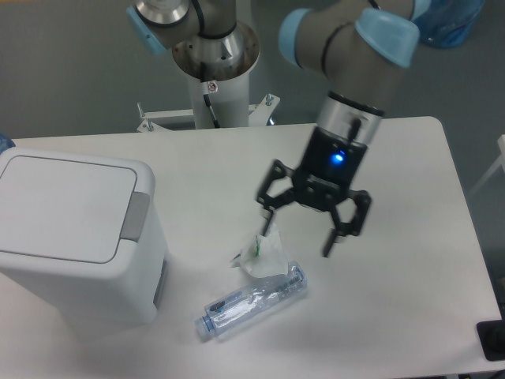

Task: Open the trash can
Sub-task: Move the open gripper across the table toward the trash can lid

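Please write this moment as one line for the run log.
phase: approach | claw: open, empty, above crumpled wrapper | trash can: lid closed, untouched | bottle: lying on table

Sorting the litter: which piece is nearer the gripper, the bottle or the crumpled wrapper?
The crumpled wrapper: it lies just below the open gripper, by one fingertip. The clear bottle lies farther toward the table's front edge.

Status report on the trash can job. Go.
Gripper open, empty, above the table. Trash can lid shut, grey button untouched. Crumpled wrapper and crushed bottle lie between gripper and can.
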